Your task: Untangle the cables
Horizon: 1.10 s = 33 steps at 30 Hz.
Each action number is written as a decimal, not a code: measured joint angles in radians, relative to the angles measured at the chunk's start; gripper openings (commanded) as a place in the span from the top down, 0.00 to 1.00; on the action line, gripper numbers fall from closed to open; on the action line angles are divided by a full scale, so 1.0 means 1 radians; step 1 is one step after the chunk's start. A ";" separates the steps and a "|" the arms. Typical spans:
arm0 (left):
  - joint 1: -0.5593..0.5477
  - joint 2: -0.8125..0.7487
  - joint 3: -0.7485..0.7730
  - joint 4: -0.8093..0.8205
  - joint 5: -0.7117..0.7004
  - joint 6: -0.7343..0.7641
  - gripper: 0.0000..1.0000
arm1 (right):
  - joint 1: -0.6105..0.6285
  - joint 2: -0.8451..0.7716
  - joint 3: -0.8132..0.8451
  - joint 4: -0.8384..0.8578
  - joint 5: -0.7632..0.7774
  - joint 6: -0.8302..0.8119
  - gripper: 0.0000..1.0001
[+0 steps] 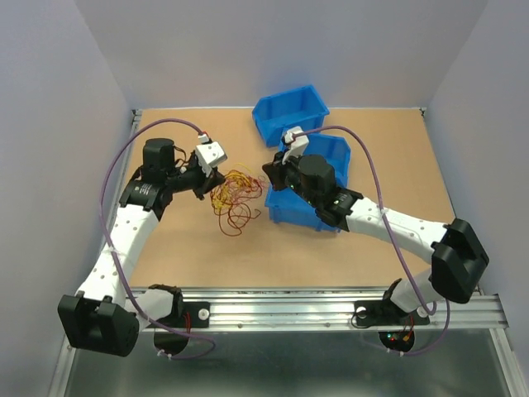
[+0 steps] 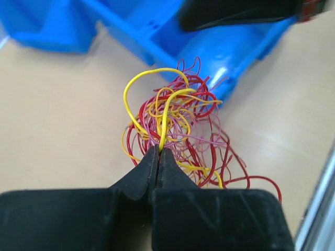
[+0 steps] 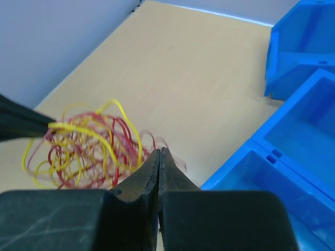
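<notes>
The cables (image 1: 234, 197) are a loose tangle of hair-fine red, orange and yellow wires hanging above the brown table between the two arms. My left gripper (image 1: 216, 184) is at the tangle's left edge. In the left wrist view it (image 2: 158, 150) is shut on a yellow wire of the cables (image 2: 178, 115). My right gripper (image 1: 269, 172) is at the tangle's right edge. In the right wrist view it (image 3: 159, 151) is shut, tips among the outer pale loops of the cables (image 3: 89, 144). Whether a wire is pinched there is not clear.
Two blue bins stand behind and to the right of the tangle, one at the back (image 1: 289, 112) and one under the right arm (image 1: 335, 153). Pale walls enclose the table, and a metal rail (image 1: 331, 302) runs along its near edge.
</notes>
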 measured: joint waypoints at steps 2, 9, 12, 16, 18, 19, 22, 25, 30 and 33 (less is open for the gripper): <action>0.000 -0.040 -0.032 0.068 -0.127 -0.067 1.00 | 0.002 -0.045 -0.034 -0.002 0.024 0.007 0.98; 0.028 -0.091 -0.046 0.160 -0.179 -0.129 1.00 | 0.003 -0.110 -0.065 0.056 -0.029 0.005 0.16; 0.027 -0.093 -0.046 0.146 -0.124 -0.116 1.00 | 0.004 -0.060 -0.064 0.061 -0.092 -0.003 0.14; 0.027 -0.093 -0.046 0.120 -0.061 -0.102 1.00 | 0.005 -0.001 -0.064 0.041 -0.149 -0.016 0.15; 0.027 -0.093 -0.045 0.104 -0.029 -0.092 1.00 | 0.009 0.005 -0.064 0.035 -0.166 -0.024 0.17; 0.027 -0.093 -0.045 0.090 -0.005 -0.081 1.00 | 0.012 0.005 -0.064 0.038 -0.170 -0.026 0.21; 0.027 -0.093 -0.045 0.058 0.047 -0.058 1.00 | 0.019 0.006 -0.064 0.042 -0.177 -0.032 0.43; 0.027 -0.093 -0.045 0.029 0.092 -0.032 1.00 | 0.027 0.011 -0.064 0.047 -0.187 -0.034 0.90; 0.027 -0.089 -0.034 -0.017 0.129 0.006 0.92 | 0.036 0.014 -0.063 0.040 -0.192 -0.023 1.00; 0.033 -0.091 -0.034 -0.013 0.123 0.006 0.81 | 0.038 0.013 -0.063 0.036 -0.159 -0.011 1.00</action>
